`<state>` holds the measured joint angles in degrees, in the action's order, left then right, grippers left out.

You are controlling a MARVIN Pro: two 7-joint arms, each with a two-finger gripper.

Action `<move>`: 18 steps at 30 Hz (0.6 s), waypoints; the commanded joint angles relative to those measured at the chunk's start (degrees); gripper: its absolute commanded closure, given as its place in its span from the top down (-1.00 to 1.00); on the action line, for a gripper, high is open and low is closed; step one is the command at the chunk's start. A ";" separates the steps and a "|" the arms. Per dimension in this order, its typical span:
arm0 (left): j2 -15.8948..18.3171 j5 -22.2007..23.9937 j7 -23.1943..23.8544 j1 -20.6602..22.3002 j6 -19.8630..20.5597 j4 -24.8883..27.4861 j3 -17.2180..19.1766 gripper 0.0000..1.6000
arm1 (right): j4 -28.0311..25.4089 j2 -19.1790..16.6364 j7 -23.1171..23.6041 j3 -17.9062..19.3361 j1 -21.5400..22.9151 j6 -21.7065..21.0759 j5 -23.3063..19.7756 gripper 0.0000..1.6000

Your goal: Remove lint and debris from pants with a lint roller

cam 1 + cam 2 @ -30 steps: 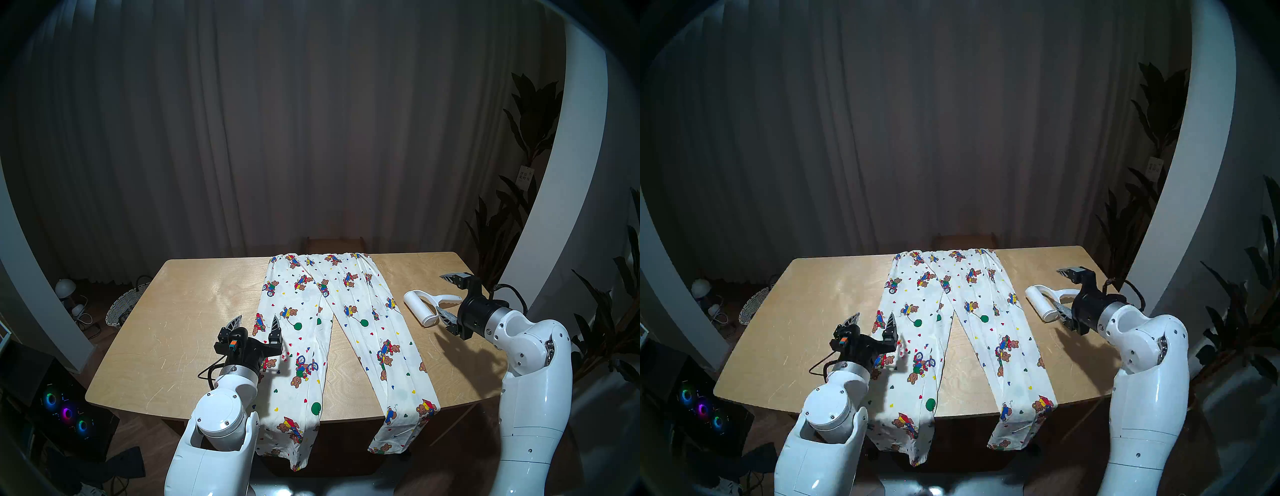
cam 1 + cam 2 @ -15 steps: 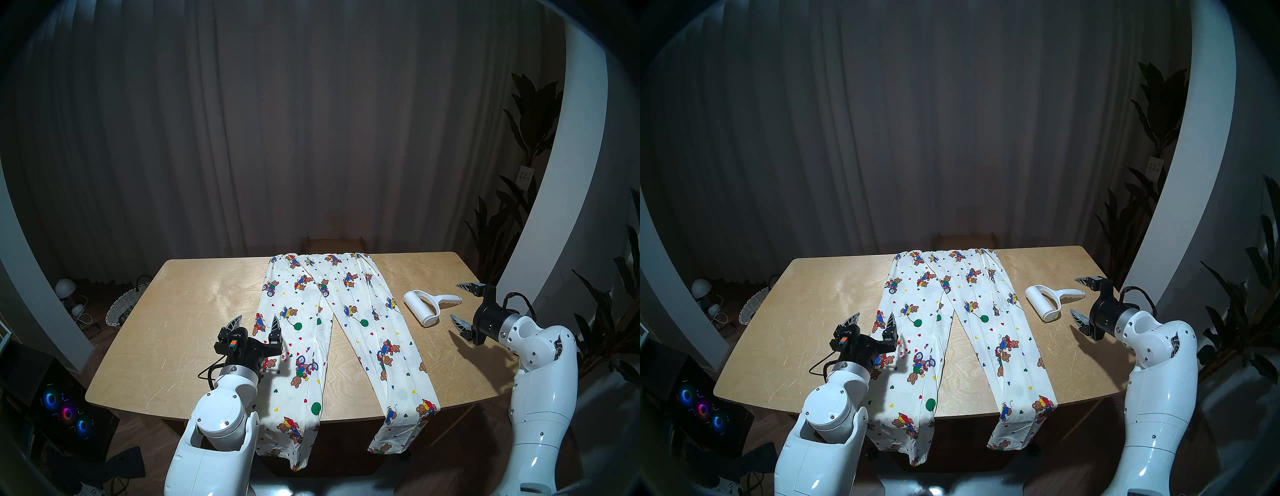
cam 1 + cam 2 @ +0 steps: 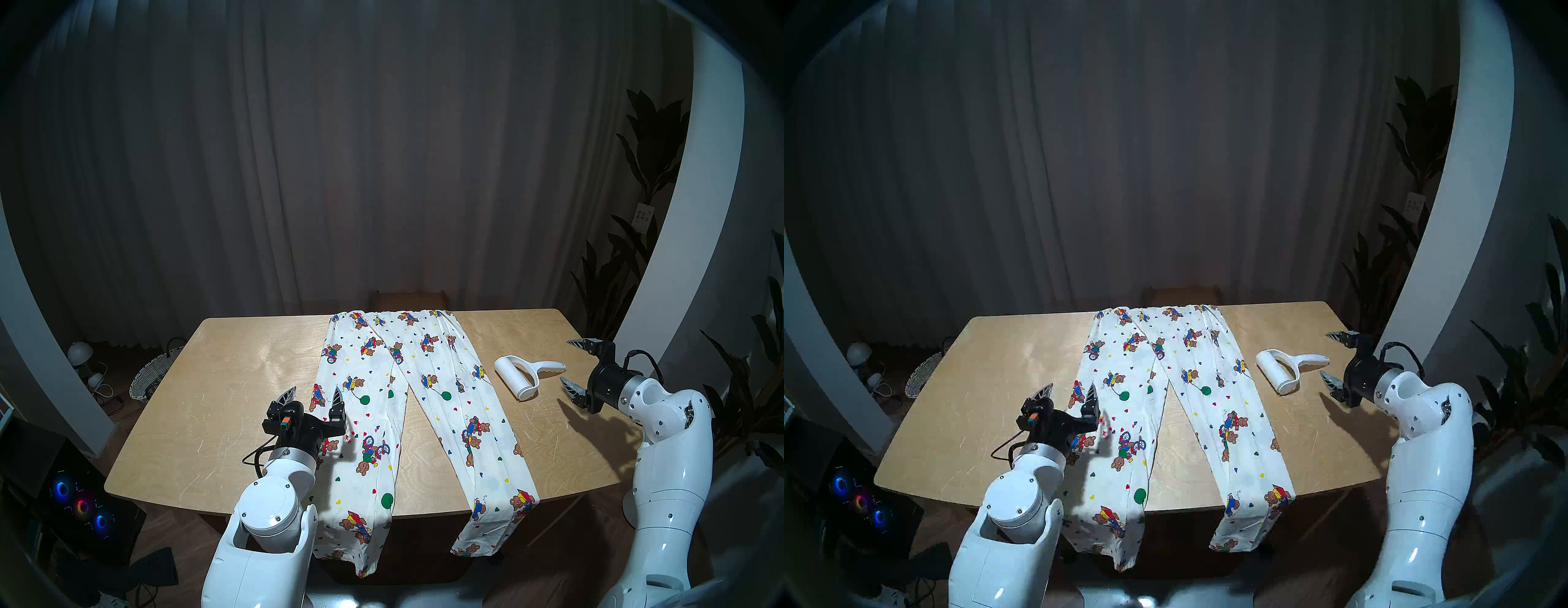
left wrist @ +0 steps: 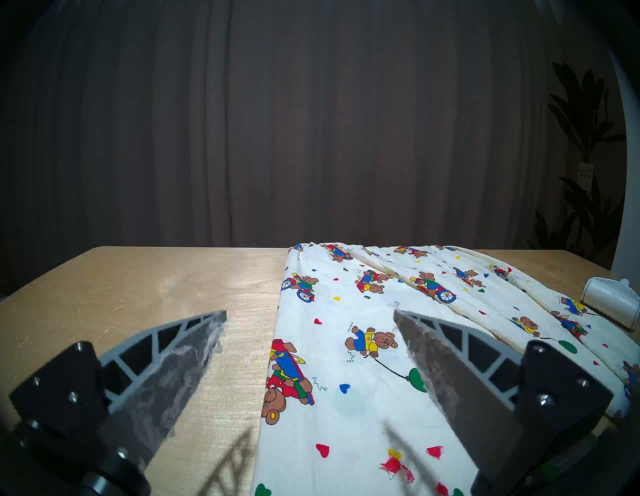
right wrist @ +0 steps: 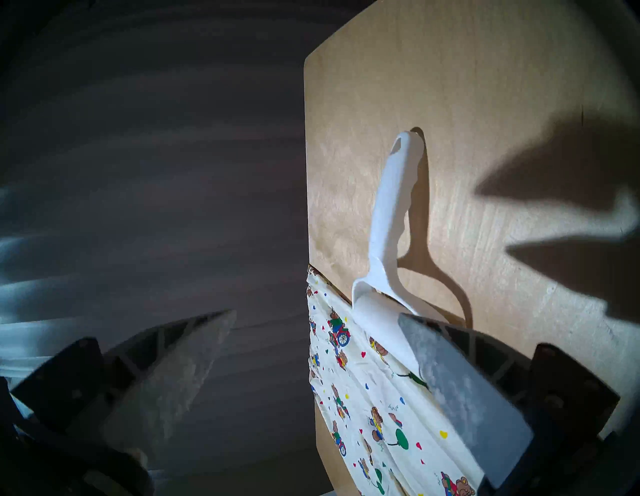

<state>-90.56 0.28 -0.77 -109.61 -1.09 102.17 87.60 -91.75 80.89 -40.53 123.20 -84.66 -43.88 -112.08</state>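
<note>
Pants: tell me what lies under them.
Under the pants only the wooden table shows, also bare between the legs. Both cuffs hang past its near edge. Anything beneath the cloth is covered.

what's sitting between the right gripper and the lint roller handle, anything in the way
Nothing visible. The right gripper is open beside the lint roller, whose handle points toward it, and only bare table lies between them. The pants lie on the roller's far side from the gripper.

A light wooden table point(image 3: 237, 382) stands before dark pleated curtains point(image 3: 339, 170). Left of the table, a woven basket point(image 3: 148, 375) sits on the wood floor; right of it, leafy plants point(image 3: 636, 237).
</note>
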 commanded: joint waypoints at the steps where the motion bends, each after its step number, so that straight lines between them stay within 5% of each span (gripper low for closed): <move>1: 0.06 0.01 -0.02 0.26 -0.23 1.44 0.13 1.00 | -0.83 -0.63 -0.41 0.09 1.25 -0.63 -1.44 1.00; 10: 0.06 0.01 -0.02 0.27 -0.24 1.42 0.13 1.00 | 3.47 0.56 0.18 3.86 2.50 -1.45 -9.68 1.00; 15: 0.06 0.01 -0.02 0.27 -0.24 1.42 0.13 1.00 | 3.06 1.07 0.55 4.48 2.55 -0.71 -10.02 1.00; 18: 0.06 0.01 -0.02 0.27 -0.24 1.42 0.13 1.00 | 3.30 1.44 2.72 4.42 3.09 0.18 -6.71 1.00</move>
<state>-90.56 0.28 -0.76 -109.62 -1.09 102.19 87.60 -87.27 81.64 -40.56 127.33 -83.25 -45.07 -120.55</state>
